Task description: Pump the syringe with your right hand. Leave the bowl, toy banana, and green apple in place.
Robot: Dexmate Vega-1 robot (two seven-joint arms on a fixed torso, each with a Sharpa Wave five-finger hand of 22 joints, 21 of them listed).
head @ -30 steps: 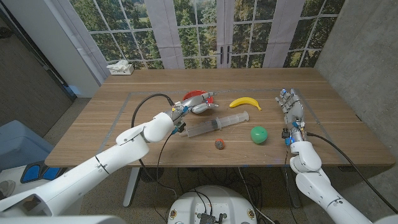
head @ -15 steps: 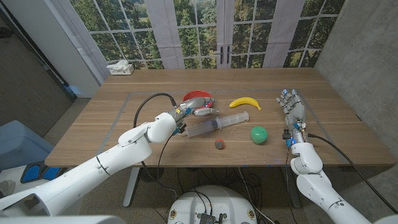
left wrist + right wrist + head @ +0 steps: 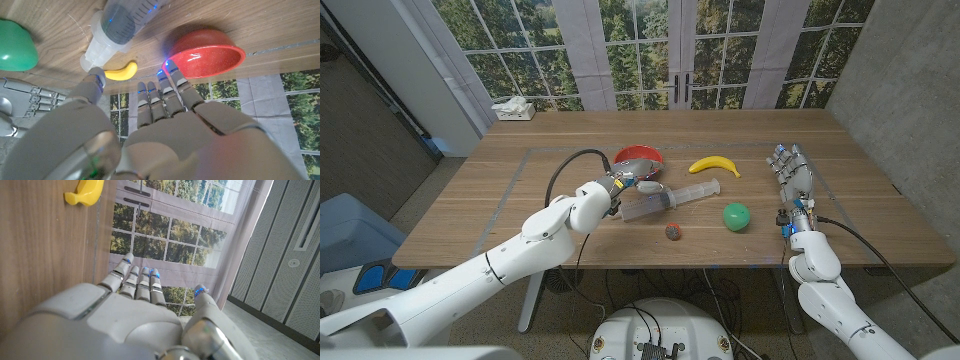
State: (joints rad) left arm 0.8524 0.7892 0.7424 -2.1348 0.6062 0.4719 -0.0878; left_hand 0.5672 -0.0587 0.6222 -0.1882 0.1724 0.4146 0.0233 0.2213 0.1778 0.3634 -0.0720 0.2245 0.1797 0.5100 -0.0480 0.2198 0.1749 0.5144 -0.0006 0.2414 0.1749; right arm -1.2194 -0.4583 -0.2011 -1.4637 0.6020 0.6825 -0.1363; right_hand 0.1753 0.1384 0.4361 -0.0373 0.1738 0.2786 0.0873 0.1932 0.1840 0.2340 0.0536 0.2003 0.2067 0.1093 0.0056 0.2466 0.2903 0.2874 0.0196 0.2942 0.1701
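Syringe (image 3: 665,200) well apart from right hand (image 3: 794,172)

In the head view the left hand (image 3: 632,184) covers the nozzle end of the syringe (image 3: 672,199) and the near rim of the red bowl (image 3: 640,156), so contact with either cannot be told; the small red thing (image 3: 673,232) near the table's front edge is too small to name. In the left wrist view the green apple (image 3: 15,45) and the syringe barrel are cut off by the picture's edge; in the right wrist view the toy banana (image 3: 85,192) is likewise cut off.
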